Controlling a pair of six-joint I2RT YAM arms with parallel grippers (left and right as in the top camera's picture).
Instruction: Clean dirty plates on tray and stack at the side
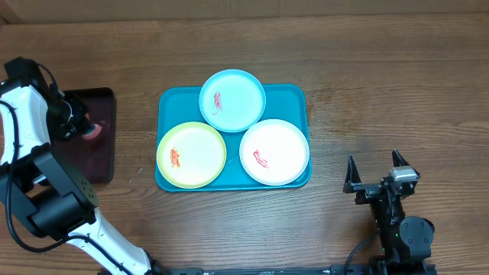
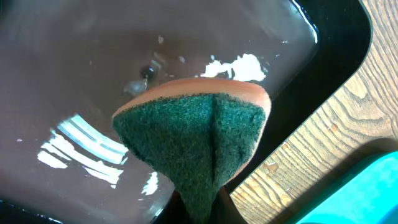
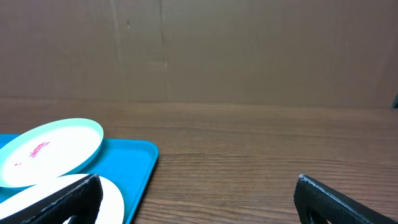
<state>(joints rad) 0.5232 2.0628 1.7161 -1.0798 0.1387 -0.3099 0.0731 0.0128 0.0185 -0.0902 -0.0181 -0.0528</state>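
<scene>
The teal tray [image 1: 294,95] holds three plates, each with a red smear: light blue [image 1: 232,100] at the back, yellow-green [image 1: 191,154] front left, white [image 1: 274,152] front right. My left gripper [image 1: 82,127] hangs over the dark maroon tray [image 1: 95,156], well left of the plates. It is shut on a folded sponge [image 2: 199,130], green scouring side up with an orange backing, held just above the wet maroon tray [image 2: 87,68]. My right gripper [image 1: 376,174] stands open and empty above the table, right of the tray. Its wrist view shows the light blue plate [image 3: 50,149] and the white plate's [image 3: 115,202] edge.
Water and a little white foam [image 2: 239,67] lie in the maroon tray. A corner of the teal tray [image 2: 367,193] shows at the lower right of the left wrist view. Bare wooden table [image 1: 382,92] surrounds both trays.
</scene>
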